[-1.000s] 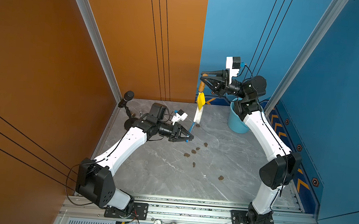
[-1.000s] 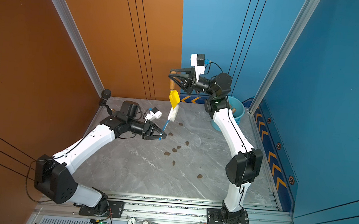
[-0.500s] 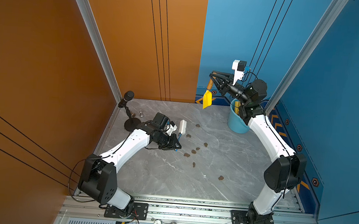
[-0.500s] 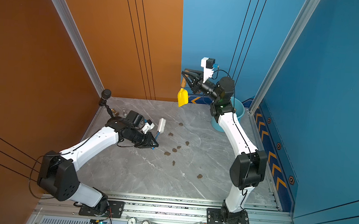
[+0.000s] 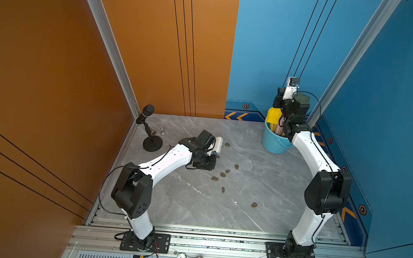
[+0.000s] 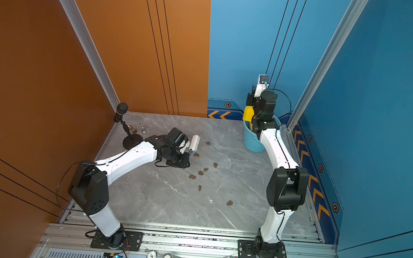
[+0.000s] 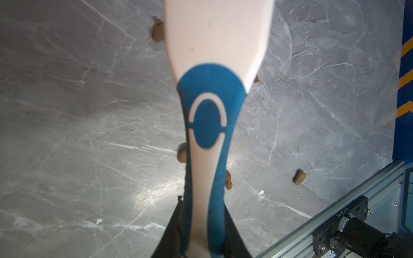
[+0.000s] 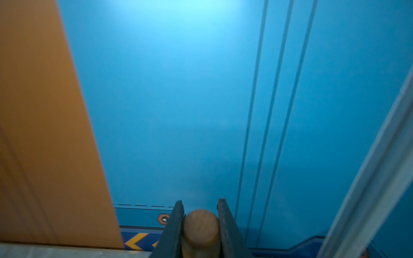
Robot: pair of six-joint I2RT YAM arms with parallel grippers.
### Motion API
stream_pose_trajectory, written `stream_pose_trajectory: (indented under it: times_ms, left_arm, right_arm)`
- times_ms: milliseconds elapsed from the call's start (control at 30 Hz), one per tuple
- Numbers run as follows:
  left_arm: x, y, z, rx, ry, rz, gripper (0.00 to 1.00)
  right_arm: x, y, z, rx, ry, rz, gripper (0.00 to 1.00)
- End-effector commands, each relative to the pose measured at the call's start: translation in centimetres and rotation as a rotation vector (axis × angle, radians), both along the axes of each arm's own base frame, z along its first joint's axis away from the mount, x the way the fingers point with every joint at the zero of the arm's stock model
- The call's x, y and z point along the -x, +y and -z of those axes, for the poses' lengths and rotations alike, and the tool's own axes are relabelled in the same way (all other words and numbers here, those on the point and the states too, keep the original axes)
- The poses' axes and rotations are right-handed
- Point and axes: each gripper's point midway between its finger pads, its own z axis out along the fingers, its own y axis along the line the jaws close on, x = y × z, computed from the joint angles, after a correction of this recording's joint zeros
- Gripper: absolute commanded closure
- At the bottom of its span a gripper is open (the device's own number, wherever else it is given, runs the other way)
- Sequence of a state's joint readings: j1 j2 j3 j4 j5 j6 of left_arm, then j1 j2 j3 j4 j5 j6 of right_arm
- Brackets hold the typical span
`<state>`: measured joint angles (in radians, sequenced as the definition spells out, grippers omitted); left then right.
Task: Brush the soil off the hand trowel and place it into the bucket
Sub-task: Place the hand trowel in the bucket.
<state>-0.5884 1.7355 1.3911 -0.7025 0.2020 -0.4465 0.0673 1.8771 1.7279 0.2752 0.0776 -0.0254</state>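
- The right gripper is closed tight on the brown wooden handle of the hand trowel. Only the round end of the handle shows in the wrist view; the rest is cut off.
- In both top views the trowel's yellow blade hangs right over the mouth of the bucket. Its low end seems to dip inside the rim. The right arm hides part of the blade and much of the bucket's inside.
- The left gripper is nearly closed, pinching the blue and white handle of the brush. The brush is well apart from the bucket, low over the table. Its bristles are cut off in the wrist view.
- Small brown lumps of soil lie on the table, all apart from the bucket. The brush handle hides parts of some lumps.
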Motion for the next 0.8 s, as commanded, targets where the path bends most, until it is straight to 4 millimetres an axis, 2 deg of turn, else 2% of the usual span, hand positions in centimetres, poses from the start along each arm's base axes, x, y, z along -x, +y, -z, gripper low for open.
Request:
stream_pose_trajectory:
  times_ms: [0,167,433,633,767]
  left_arm:
    - [-1.3,-1.1,-1.1,-0.004,-0.052,0.031,1.0]
    - [-2.1,-1.4,-0.8,-0.005,-0.05,0.025,1.0]
    - [-2.6,-0.9,-0.7,-0.016,-0.047,0.007,1.0]
    - [-2.4,0.2,-1.1,-0.041,-0.066,-0.012,1.0]
    - [-2.2,1.2,-1.2,-0.059,-0.071,-0.028,1.0]
  right_arm:
    - [-0.6,-4.6,1.6,-0.018,0.041,0.096,0.94]
    - [-1.3,-6.2,6.4,-0.023,0.113,0.038,0.94]
    - [-2.5,-5.6,12.7,-0.035,0.207,-0.07,0.89]
    - [-2.8,-6.0,16.2,-0.008,0.281,-0.014,0.83]
    - [-2.4,-7.1,17.4,-0.013,0.302,0.054,0.71]
